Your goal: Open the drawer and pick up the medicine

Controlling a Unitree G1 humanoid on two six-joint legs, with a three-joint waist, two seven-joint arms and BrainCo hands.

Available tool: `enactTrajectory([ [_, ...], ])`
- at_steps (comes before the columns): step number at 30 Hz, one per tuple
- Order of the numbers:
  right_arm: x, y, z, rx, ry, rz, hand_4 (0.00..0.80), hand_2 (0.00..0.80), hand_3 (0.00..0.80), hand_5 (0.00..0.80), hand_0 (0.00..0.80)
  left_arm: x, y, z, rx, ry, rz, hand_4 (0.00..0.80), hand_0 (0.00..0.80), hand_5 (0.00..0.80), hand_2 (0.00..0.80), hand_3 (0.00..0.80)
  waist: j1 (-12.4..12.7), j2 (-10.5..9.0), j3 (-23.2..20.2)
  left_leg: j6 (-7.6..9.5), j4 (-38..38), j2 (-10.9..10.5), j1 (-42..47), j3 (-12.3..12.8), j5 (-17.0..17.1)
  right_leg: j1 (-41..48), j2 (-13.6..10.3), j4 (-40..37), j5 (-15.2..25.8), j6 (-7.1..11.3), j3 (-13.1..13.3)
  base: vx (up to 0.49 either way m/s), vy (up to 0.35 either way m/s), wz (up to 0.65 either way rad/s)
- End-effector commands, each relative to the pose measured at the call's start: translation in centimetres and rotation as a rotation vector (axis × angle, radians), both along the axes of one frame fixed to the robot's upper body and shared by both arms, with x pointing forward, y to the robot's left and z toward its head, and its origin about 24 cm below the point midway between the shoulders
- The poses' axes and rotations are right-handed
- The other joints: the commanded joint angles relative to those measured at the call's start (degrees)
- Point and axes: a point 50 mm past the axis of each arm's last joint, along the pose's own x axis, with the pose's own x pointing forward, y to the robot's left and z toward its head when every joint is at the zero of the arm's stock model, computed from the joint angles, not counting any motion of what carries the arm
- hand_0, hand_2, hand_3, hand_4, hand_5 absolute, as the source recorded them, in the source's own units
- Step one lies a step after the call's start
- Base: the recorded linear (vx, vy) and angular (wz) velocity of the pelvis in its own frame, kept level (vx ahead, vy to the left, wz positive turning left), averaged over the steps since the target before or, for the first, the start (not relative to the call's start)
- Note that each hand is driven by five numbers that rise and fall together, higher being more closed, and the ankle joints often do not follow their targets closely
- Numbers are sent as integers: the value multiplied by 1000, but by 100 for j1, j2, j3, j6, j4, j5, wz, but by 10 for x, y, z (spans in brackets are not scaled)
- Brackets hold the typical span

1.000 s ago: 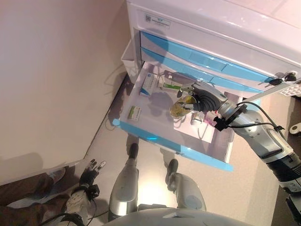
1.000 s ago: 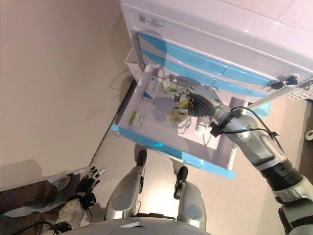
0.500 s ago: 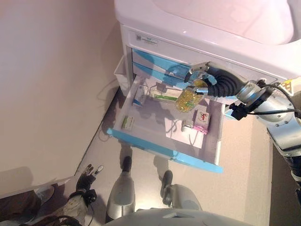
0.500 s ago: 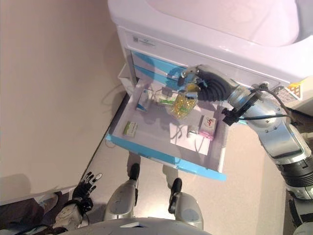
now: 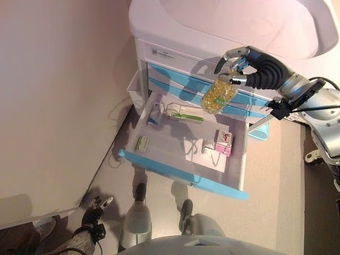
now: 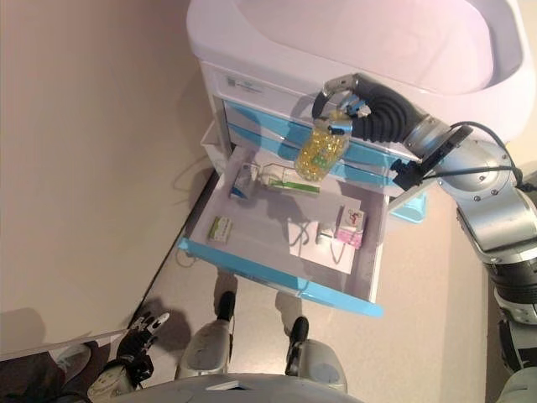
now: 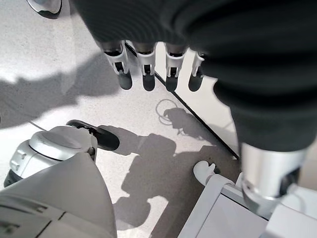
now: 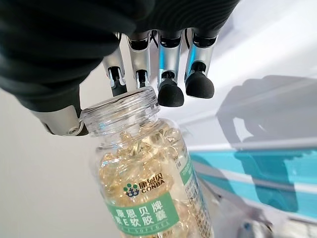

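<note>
While drawer (image 5: 186, 154) open, right hand (image 5: 255, 69) fingers (image 8: 171, 74) pinching bottle (image 5: 218, 95) by neck above it; left hand (image 5: 93, 210) fingers straight, low

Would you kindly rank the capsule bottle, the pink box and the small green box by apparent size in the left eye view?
1. capsule bottle, though it is held nearer the camera by the right hand, so unsure
2. pink box
3. small green box, across the drawer from the pink box

One capsule bottle (image 5: 218, 95); one open drawer (image 5: 180, 171); four boxes (image 5: 223, 143) inside.
</note>
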Motion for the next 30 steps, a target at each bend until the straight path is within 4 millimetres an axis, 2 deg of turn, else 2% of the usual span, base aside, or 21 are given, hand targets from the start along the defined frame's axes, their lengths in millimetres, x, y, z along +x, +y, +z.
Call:
enactTrajectory([
  [1,0,-3,33,60,-66,-13,800,800,800,800,800,-16,19,3,68,63,-5,0,0,0,0,0,142,-159,-429,-88,200,50,49,-51,-730,-50,-182,-98,197,313,-38,50,1,1],
  [13,19,-29,86,239,-71,-164,800,800,800,800,800,-31,31,4,84,112,16,0,0,0,0,0,258,-257,-614,-90,112,33,129,-134,-727,76,-181,-189,198,304,-109,54,-10,1],
  [17,28,-48,105,352,-60,-240,800,800,800,800,800,-36,34,4,90,131,23,0,0,0,0,0,304,-289,-688,-89,67,24,173,-166,-731,122,-175,-210,186,294,-136,66,-8,2],
  [23,37,-87,136,485,-55,-435,800,800,800,800,800,-43,41,6,98,155,33,0,0,0,0,0,427,-314,-809,-98,-4,-13,208,-244,-712,186,-182,-264,192,290,-183,70,-6,4],
  [27,40,-110,142,486,-38,-573,800,800,800,800,800,-43,43,7,97,162,25,0,0,0,0,0,498,-311,-834,-98,-29,-37,206,-294,-691,208,-191,-287,191,275,-209,42,-6,8],
  [30,42,-115,142,478,-24,-619,800,800,800,800,800,-44,43,7,96,165,28,0,0,0,0,0,515,-292,-834,-99,-34,-40,207,-297,-684,209,-199,-286,192,274,-236,7,-1,2],
])
